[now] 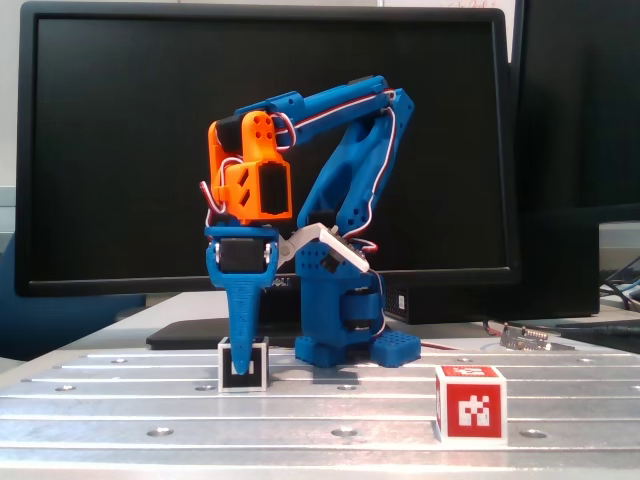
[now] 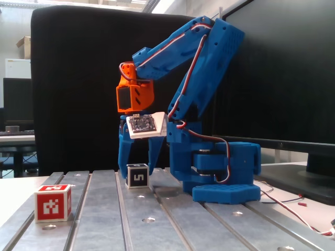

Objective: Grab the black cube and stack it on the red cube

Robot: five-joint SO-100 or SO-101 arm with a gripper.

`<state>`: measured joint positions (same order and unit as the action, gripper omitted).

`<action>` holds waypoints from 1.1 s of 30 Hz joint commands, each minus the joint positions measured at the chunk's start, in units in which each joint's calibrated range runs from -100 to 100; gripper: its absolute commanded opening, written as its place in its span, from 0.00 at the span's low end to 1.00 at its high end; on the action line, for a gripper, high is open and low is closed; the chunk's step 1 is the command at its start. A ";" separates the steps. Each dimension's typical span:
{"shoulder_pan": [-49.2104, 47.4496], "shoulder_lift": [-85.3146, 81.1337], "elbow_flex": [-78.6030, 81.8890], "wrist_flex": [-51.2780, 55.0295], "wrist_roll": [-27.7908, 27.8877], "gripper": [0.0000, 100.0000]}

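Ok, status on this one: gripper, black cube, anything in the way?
Gripper down, fingers straddling black cube; closure unclear. Cube on the table. Red cube apart, top bare. Nothing between.

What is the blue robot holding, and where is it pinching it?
The tool pinches the black cube by two opposite sides; the cube sits on the table.

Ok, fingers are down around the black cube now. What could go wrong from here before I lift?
The gripper straddles the black cube, but neither fixed view shows clearly whether the fingers are pressing its sides, so it may slip out on the lift. The fingertips sit low by the grooved metal table and could catch on a groove. The red cube stands well apart near the table's edge, so a clumsy placement could knock it off.
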<state>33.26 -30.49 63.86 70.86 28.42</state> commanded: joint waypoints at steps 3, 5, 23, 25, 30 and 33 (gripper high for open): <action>0.15 -0.01 -0.40 0.49 0.09 0.20; 0.15 -0.01 -0.40 0.58 0.09 0.20; 0.15 -0.01 -0.40 0.32 0.09 0.16; 0.15 -0.09 -0.40 0.32 0.09 0.16; 0.15 -0.67 -0.67 0.58 0.09 0.16; 0.15 -0.76 -1.85 1.00 0.09 0.16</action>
<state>33.26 -30.49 63.86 70.86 28.42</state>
